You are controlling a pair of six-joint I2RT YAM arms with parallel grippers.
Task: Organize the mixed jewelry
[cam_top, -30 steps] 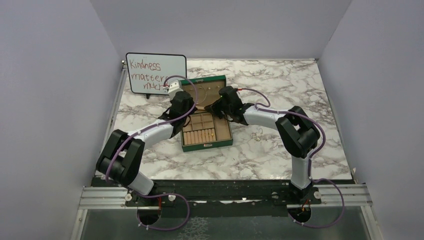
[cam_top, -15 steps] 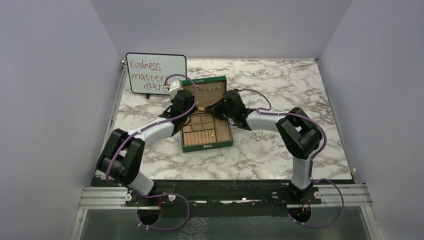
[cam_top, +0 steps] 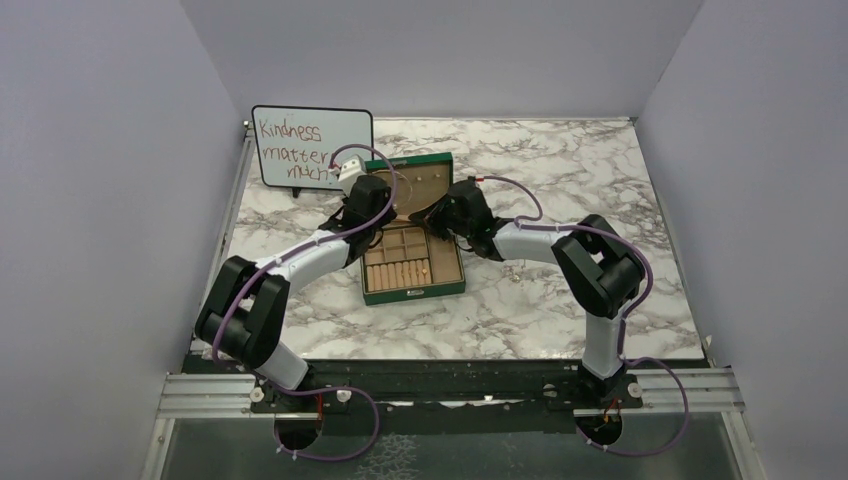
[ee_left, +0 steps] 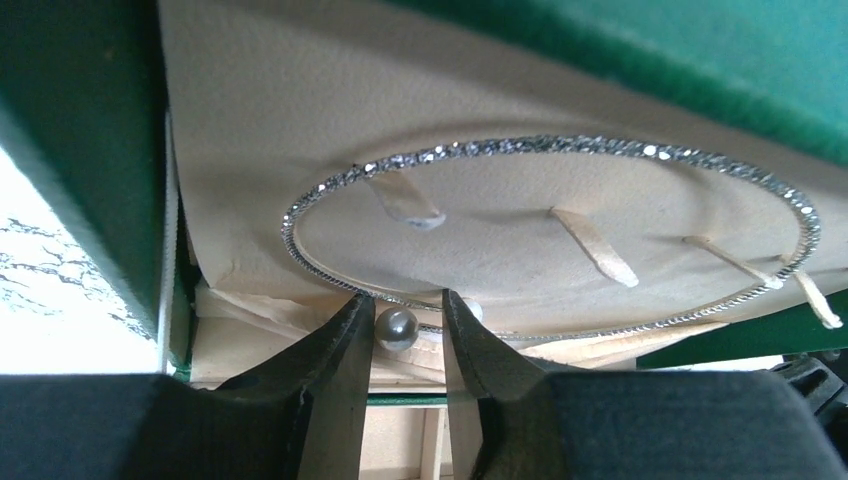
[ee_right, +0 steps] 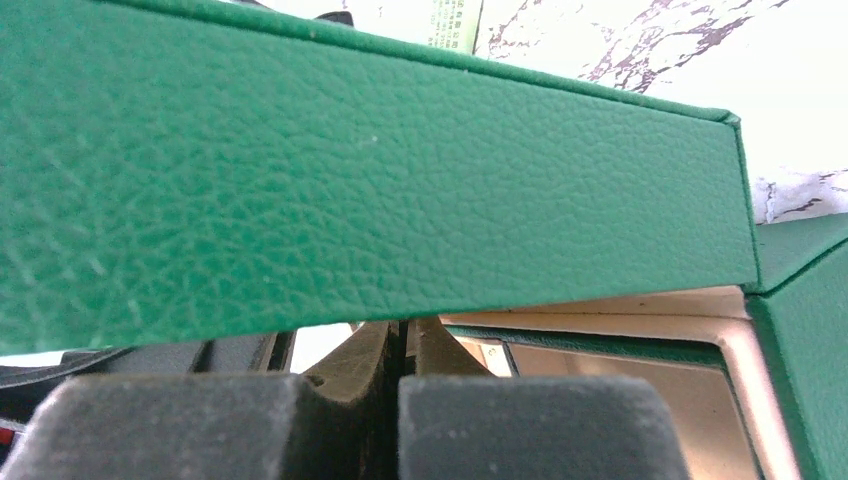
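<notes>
The green box (cam_top: 413, 290) stands open with its lid (cam_top: 428, 178) upright. A thin glittering silver loop (ee_left: 560, 144) hangs on the tan tabs of the lid's lining. My left gripper (ee_left: 402, 300) is at the loop's lower edge, jaws slightly apart. A small silver bead (ee_left: 396, 328) sits between them against the left finger (ee_left: 340, 350), with a gap to the right one. My right gripper (ee_right: 402, 335) is shut just under the lid's green edge (ee_right: 380, 180), which hides its tips. A few tiny jewelry pieces (cam_top: 516, 270) lie on the marble right of the box.
A whiteboard (cam_top: 310, 147) with handwriting stands at the back left. The box's tan compartments (cam_top: 408, 262) lie below both grippers. Purple-grey walls close in the table on three sides.
My left gripper has stayed in place and its jaws have widened. The right gripper has tilted slightly and stayed shut.
</notes>
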